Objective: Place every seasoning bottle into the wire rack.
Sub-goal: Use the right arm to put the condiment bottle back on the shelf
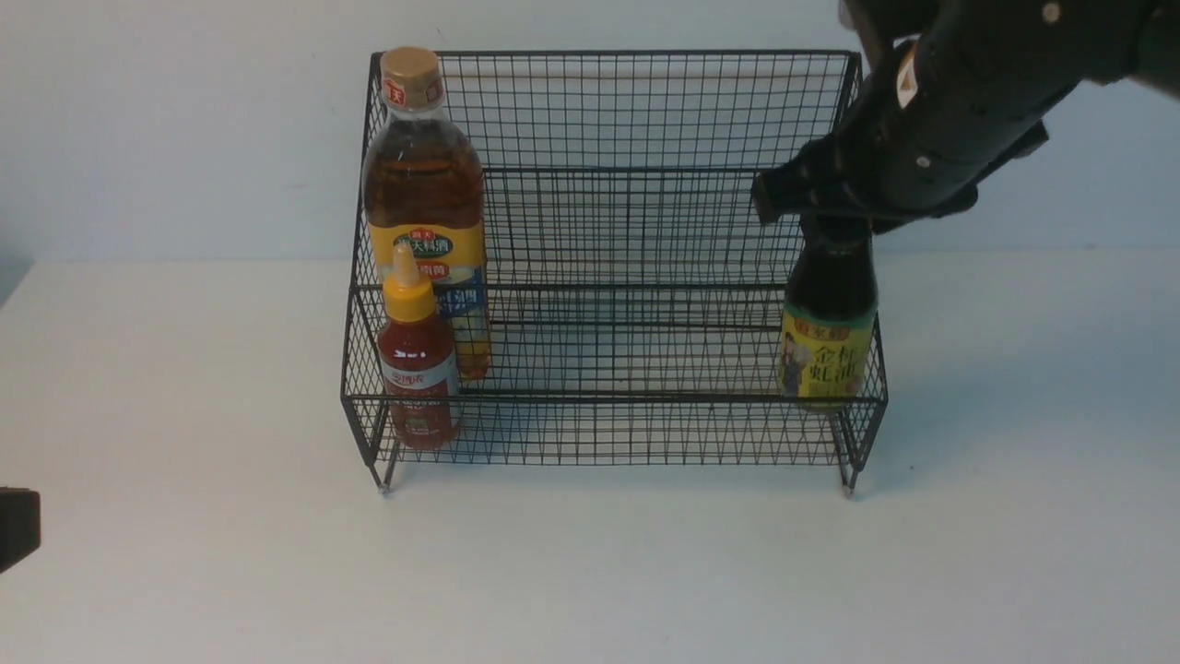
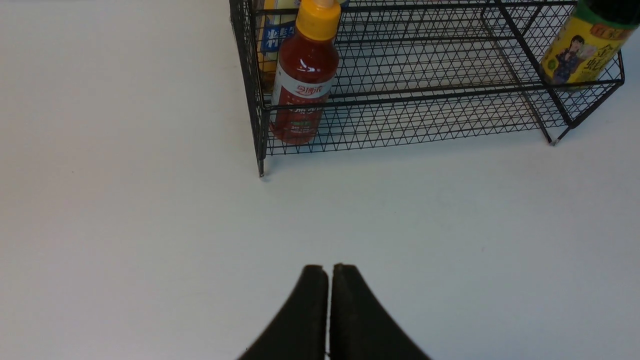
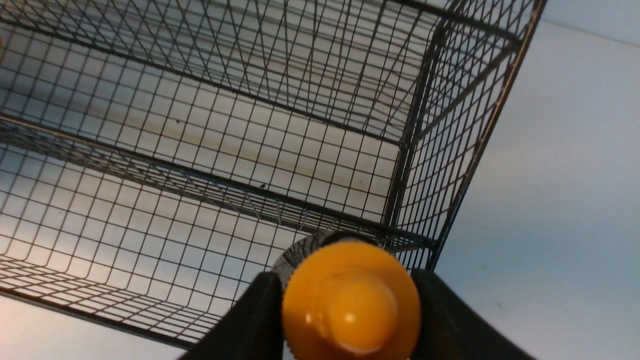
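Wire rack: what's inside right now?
Three bottles: red bottle front tier left; amber bottle behind it, one tier up, lower label partly hidden by the red one; dark bottle front right corner, right gripper closed on its top, hiding the cap from the front view.

Black wire rack (image 1: 636, 171), tall amber btl (image 1: 424, 184) upright mid tier L, red btl (image 1: 419, 369) front L, dark btl (image 1: 827, 323) front R corner

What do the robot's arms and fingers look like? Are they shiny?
Mostly black and not very shiny. The right arm is a thick, rounded black tube with small pale round dots and one pale patch. The left fingers are two matte black wedges, wide at the base and curving to narrow blunt tips. The right fingers are black too.
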You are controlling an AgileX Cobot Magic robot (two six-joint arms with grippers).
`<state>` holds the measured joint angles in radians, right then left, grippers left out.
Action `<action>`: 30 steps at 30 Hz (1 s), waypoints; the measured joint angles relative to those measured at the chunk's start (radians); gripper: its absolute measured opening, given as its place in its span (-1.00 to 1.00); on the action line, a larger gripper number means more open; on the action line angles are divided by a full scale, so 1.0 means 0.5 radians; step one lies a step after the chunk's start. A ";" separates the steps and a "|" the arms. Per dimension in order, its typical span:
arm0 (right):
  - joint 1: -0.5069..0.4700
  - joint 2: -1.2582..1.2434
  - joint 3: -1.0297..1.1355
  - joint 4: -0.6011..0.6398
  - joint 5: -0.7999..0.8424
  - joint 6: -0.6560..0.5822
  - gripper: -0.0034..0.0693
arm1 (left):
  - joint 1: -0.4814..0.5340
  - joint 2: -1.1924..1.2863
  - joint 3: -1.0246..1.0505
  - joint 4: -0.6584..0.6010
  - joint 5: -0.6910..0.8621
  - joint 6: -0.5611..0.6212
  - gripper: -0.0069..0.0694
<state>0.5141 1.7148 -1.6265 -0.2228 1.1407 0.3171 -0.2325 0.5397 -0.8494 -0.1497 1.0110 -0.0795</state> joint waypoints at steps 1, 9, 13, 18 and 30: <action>0.000 0.006 0.000 0.000 0.002 0.002 -0.09 | 0.000 0.000 0.000 0.000 0.002 0.000 -0.83; 0.000 0.020 0.002 0.001 0.050 0.044 -0.09 | 0.000 0.000 0.000 0.000 0.002 0.000 -0.83; 0.000 0.056 0.002 0.006 0.120 0.102 -0.09 | 0.000 0.000 0.000 0.000 0.004 0.000 -0.83; 0.000 0.123 0.002 0.002 0.176 0.288 -0.09 | 0.000 0.000 0.000 0.000 0.017 0.000 -0.83; 0.002 0.154 -0.003 -0.069 0.181 0.266 0.36 | 0.000 0.000 0.000 0.000 0.020 0.000 -0.83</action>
<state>0.5152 1.7920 -1.6279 -0.2572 1.2311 0.4501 -0.2325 0.5397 -0.8494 -0.1497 1.0212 -0.0795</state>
